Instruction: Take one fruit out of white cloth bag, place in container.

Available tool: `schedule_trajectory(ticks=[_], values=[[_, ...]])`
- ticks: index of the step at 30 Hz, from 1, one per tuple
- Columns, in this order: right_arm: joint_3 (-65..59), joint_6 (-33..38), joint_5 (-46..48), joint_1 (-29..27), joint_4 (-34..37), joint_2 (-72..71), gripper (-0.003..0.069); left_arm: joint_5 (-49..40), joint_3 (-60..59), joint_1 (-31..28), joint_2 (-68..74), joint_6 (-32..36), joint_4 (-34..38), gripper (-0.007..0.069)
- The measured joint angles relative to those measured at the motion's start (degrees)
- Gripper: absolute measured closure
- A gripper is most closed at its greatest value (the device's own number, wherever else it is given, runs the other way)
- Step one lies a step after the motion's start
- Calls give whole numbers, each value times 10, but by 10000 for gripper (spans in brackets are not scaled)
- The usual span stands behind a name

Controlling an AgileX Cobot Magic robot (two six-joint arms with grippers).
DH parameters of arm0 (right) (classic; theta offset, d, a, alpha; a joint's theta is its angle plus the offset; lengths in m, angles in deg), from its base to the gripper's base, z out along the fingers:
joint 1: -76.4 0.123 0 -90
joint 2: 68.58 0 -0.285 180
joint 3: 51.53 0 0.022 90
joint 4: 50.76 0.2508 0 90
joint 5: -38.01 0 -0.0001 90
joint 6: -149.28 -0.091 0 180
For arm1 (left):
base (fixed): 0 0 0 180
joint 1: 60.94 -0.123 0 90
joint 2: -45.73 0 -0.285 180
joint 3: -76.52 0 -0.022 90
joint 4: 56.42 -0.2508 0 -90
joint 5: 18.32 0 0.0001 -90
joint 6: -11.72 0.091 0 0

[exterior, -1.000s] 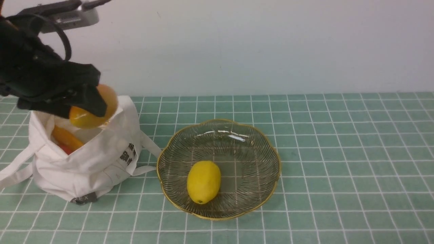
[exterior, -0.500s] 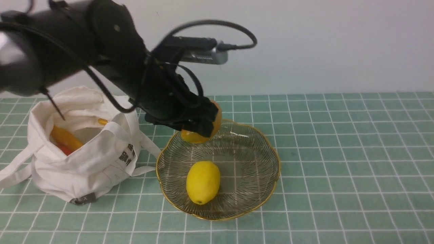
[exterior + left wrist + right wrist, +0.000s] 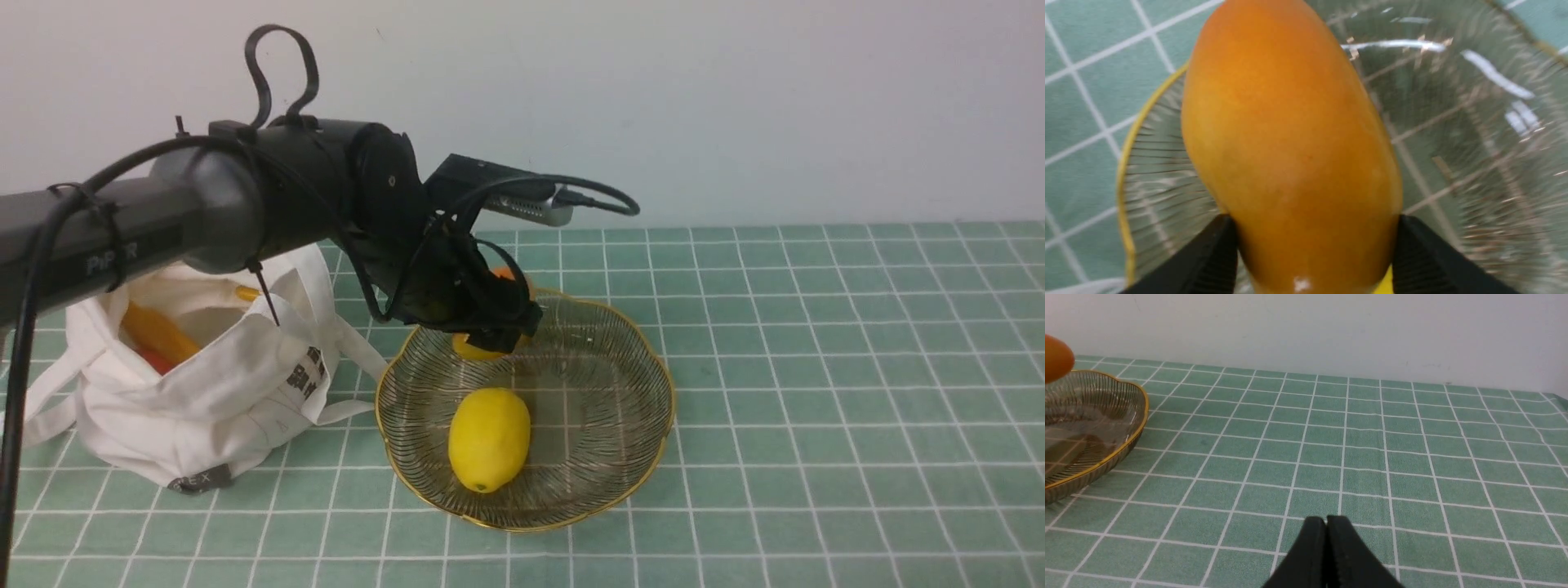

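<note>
While the left gripper (image 3: 1314, 249) clamps its two black fingers (image 3: 1208, 261) against opposite sides of the fruit (image 3: 1290, 143), the glossy orange oval points away from the wrist, out over ribbed glass. Seen from the front, the fruit hangs over the back part of the container (image 3: 620, 392), a wide, shallow, clear bowl with a scalloped gold rim. Its lower end dips inside the rim; whether it touches the glass cannot be told. A yellow lemon (image 3: 488, 438) lies in the bowl's near half, apart from the held fruit. The black left arm (image 3: 204, 212) reaches in from the left, passing above the white cloth bag (image 3: 237, 384), which sits open just left of the bowl with yellow-orange bananas (image 3: 159, 333) showing inside. Everything rests on a green checked tablecloth (image 3: 816, 408). Well to the right, the right gripper (image 3: 1326, 522) hovers over bare cloth, its fingers pressed together on nothing.
</note>
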Motion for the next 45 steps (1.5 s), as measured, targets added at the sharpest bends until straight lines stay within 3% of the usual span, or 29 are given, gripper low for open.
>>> schedule_trajectory(ticks=[7,13,15,16,17,19,22,26,31,41,45], values=[[0,0,0,0,0,0,674,-36,11,0,1,-5,-24,12],[0,0,0,0,0,0,674,-123,71,0,-13,-7,-45,48],[0,0,0,0,0,0,674,-200,111,0,-39,-42,-91,174],[0,0,0,0,0,0,674,-205,114,0,-39,-42,-91,174],[0,0,0,0,0,0,674,-231,127,0,-52,-61,-114,239],[0,0,0,0,0,0,674,-265,147,0,-112,-115,-174,471],[0,0,0,0,0,0,674,-273,150,0,-181,-138,-195,592],[0,0,0,0,0,0,674,-281,144,0,-281,-144,-194,627],[0,0,0,0,0,0,674,-249,60,0,-446,-155,-193,632],[0,0,0,0,0,0,674,18,-267,0,-741,-225,-169,632],[0,0,0,0,0,0,674,39,-361,0,-822,-229,-146,632]])
